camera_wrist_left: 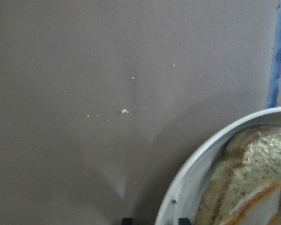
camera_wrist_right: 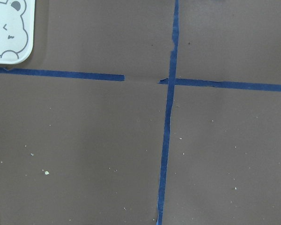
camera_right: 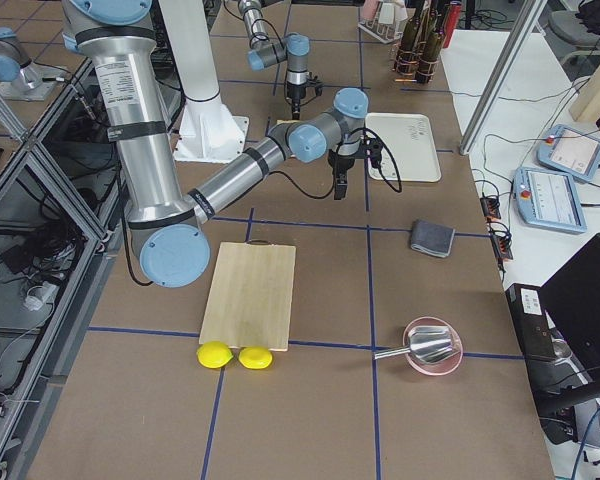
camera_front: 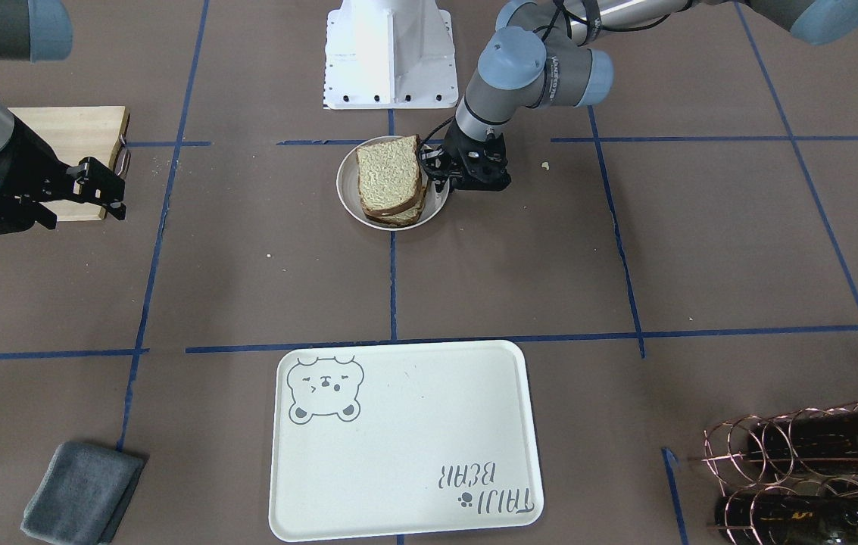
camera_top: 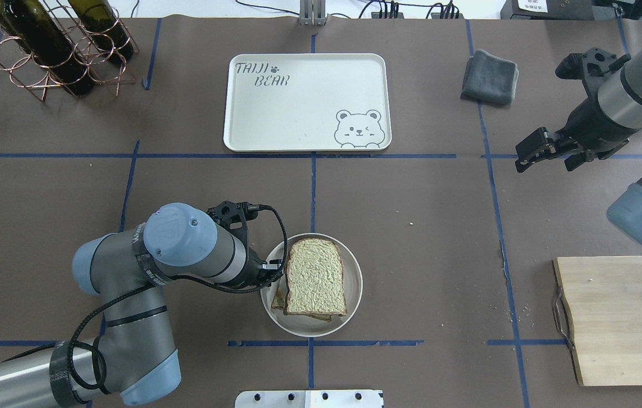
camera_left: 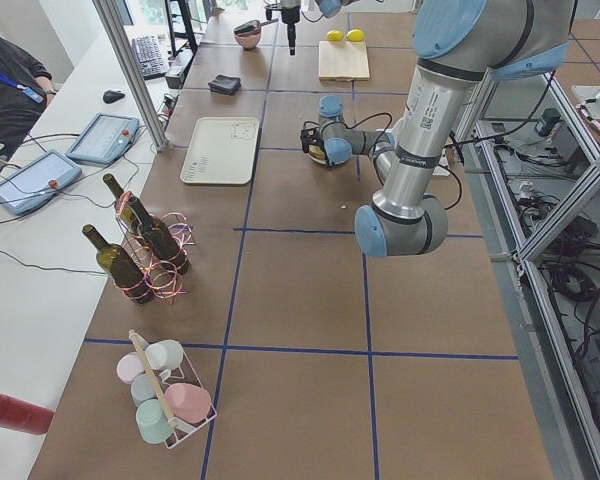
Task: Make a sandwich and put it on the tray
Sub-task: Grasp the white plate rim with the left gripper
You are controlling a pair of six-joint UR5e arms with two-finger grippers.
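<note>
1. The sandwich (camera_top: pixel 316 277) looks assembled. Two bread slices are stacked, and the left wrist view shows a white layer with an orange edge between them. The building part of the task therefore appears done.
2. The sandwich sits on a small white plate (camera_top: pixel 354 283) on the counter (camera_top: pixel 411 226). It is well apart from the tray (camera_top: pixel 304 107), on the robot's side of it.
3. The tray holds nothing, so the placing step is not yet done.
4. The left pincer (camera_front: pixel 436 168) is at the plate's rim, on the side away from the tray's bear-face end. In the wrist view its two tips sit either side of the rim. Whether they are clamped on it cannot be told.
5. The right pincer (camera_front: pixel 120 193) hangs well off beyond the tray's bear-face end. Its fingers are parted and it carries nothing.
6. What seems to remain is carrying the sandwich, probably with its plate, across the counter to the tray, setting it down inside the raised rim, and letting go.
</note>
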